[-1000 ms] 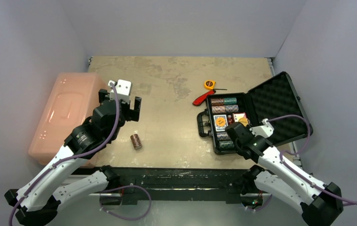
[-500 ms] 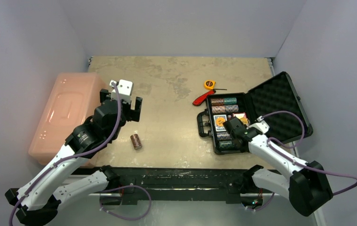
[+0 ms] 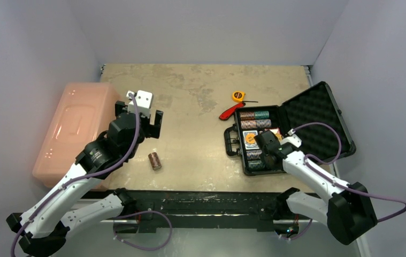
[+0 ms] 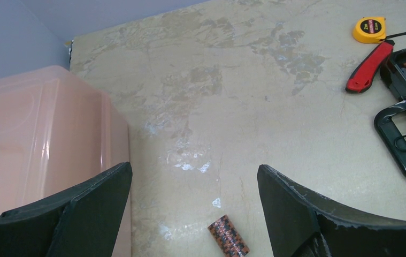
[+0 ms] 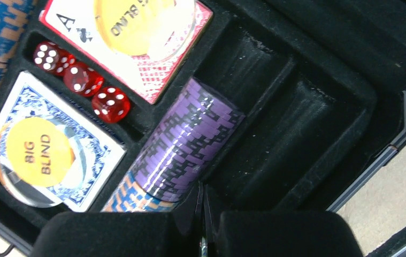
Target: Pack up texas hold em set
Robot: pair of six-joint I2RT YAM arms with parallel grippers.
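At the right gripper (image 5: 203,214): pinched together on nothing, hovers above the purple chip roll (image 5: 190,144) inside the open case (image 3: 318,118), farther in than a second ago. At the left gripper (image 4: 195,209): spread wide, empty, hangs near the loose chip roll (image 4: 228,242) on the table (image 4: 232,96), as before.

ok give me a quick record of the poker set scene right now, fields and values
case: black case open, lid leaning back, at the right of the table
loose item: one chip roll lying on the table, apart from the case
unfilled: two chip slots beside the purple roll
left arm: left gripper open, above the table near the loose roll
right arm: right gripper shut, over the purple roll
other: pink bin, tape measure
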